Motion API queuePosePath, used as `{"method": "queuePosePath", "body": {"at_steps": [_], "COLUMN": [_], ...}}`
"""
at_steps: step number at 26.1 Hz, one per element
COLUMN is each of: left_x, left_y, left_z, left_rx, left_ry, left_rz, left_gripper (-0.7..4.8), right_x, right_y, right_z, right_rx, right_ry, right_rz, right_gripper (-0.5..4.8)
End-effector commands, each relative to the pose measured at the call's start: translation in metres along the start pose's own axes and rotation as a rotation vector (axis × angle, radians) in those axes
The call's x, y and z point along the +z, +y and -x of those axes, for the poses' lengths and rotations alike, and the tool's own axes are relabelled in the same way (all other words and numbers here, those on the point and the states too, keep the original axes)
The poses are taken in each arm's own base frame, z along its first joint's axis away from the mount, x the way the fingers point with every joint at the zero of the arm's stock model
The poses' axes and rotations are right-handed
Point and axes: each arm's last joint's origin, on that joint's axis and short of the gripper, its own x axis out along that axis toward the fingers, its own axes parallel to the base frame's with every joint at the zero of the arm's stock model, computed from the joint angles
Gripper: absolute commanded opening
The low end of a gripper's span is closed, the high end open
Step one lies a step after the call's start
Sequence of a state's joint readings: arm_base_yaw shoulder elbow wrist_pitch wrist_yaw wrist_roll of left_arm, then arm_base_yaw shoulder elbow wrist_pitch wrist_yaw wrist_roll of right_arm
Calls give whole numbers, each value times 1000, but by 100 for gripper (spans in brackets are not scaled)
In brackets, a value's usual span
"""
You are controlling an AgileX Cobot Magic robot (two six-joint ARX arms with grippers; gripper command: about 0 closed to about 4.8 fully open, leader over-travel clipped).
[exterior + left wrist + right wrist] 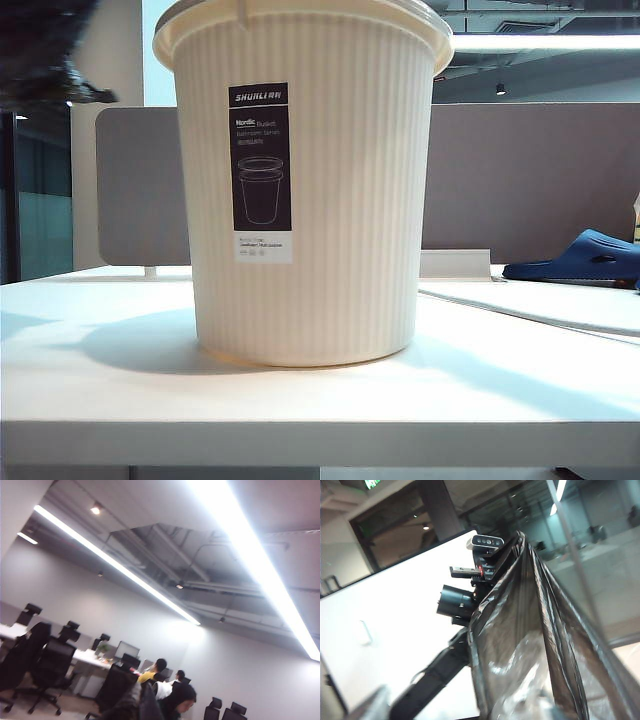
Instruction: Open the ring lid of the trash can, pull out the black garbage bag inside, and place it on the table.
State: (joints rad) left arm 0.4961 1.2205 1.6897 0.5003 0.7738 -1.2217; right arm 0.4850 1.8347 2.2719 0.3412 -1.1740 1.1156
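Note:
The cream ribbed trash can (310,200) stands upright mid-table (120,390). A thin dusty band, the ring lid (425,14), lies along its rim at the frame's top edge. The black garbage bag (40,45) hangs blurred in the air up at the exterior view's left, outside the can. In the right wrist view the bag (520,645) stretches taut from my left gripper (512,547), which is shut on its upper end. The left gripper (142,707) shows only as a dark blur in its own view. My right gripper (465,714) sits close against the bag, blurred; its open jaws show at the bottom of its own view.
A blue slipper (585,258) lies at the back right on a white mat (540,300). A grey partition panel (520,170) runs behind the table. My left arm's black links (435,675) pass beside the bag.

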Motion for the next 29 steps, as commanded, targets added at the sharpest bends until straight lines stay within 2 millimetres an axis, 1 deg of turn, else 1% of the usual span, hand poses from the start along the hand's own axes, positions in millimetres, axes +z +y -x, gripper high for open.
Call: {"method": "queuePosePath", "body": {"at_steps": [1, 7, 12, 16, 22, 27, 29], "left_x": [-2, -12, -20, -38, -58, -71, -75], "left_y": [0, 11, 20, 29, 29, 29, 31], "left_z": [0, -2, -2, -5, -11, -16, -17], "left_rx": [19, 88, 152, 224, 264, 303, 315], "left_ry": [38, 117, 172, 257, 333, 379, 401], "left_rz": [-50, -100, -152, -209, -278, -334, -336], "left_gripper": [-6, -6, -6, -6, -6, -6, -6], "right_x": [1, -7, -13, -20, -28, -33, -35], "right_y": [0, -14, -21, -29, -37, -40, -40], "right_z": [0, 3, 4, 6, 9, 11, 11], "right_rx": [-32, -119, -157, -242, -332, -362, -372], "right_ry": [-28, 6, 39, 52, 78, 110, 114], "right_rz": [50, 46, 47, 62, 71, 68, 61], "right_gripper": [365, 365, 364, 365, 364, 364, 364]}}
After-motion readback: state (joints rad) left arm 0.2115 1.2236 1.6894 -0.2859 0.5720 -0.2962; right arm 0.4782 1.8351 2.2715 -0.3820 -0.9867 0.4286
